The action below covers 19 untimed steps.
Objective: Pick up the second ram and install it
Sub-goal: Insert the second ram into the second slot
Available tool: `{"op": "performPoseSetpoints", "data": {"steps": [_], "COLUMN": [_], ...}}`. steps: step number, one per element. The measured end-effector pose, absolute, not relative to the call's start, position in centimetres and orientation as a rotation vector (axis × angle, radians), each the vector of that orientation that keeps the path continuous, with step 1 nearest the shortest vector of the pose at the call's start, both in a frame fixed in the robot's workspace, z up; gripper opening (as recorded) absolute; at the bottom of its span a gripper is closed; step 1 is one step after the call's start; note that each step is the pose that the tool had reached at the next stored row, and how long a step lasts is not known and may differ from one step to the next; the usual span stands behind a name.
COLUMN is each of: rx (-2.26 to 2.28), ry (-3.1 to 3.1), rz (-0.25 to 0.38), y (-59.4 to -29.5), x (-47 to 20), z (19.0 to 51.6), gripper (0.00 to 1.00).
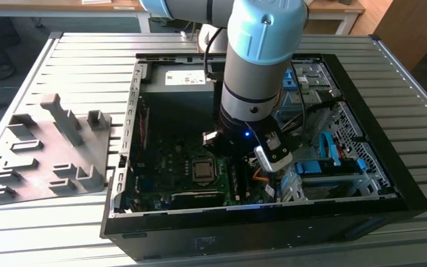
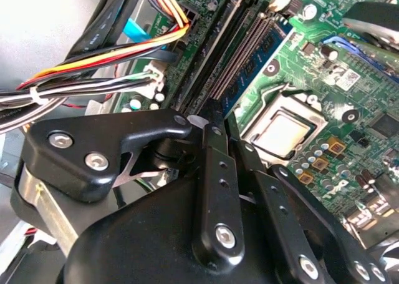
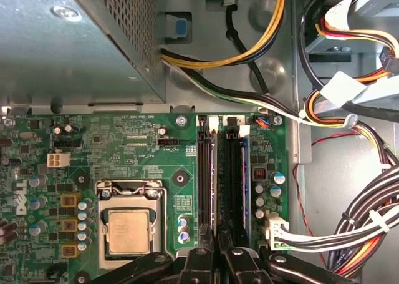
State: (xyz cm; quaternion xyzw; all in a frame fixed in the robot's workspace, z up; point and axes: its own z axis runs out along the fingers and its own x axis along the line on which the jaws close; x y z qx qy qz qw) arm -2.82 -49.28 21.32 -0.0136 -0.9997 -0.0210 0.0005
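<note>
My gripper (image 1: 233, 158) hangs low inside the open computer case (image 1: 273, 214), over the motherboard beside the processor socket (image 1: 202, 166). In both wrist views its black fingers (image 2: 211, 153) come together at one end of the long black memory slots (image 3: 218, 178). The gripper (image 2: 215, 117) tips sit by a pale slot latch (image 2: 197, 119). In the first wrist view the gripper (image 3: 218, 243) lines up with the narrow gap between two slots. The ram sticks can be told apart from the dark slots; the second ram may lie edge-on under the tips.
A grey slotted tray (image 1: 43, 150) lies at the exterior view's left, outside the case. Bundled cables (image 3: 361, 221) run close beside the slots. A metal power supply box (image 3: 75, 40) and a drive cage (image 1: 332, 167) crowd the case. The processor socket (image 3: 128, 231) is near.
</note>
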Motion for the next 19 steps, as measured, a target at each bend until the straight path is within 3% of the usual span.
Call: {"op": "performPoseSetpoints", "data": {"steps": [19], "rx": [-0.011], "ry": [-3.139], "rz": [-0.072], "y": [-49.19], "x": [-2.68], "z": [20.75], "gripper": [0.14]}}
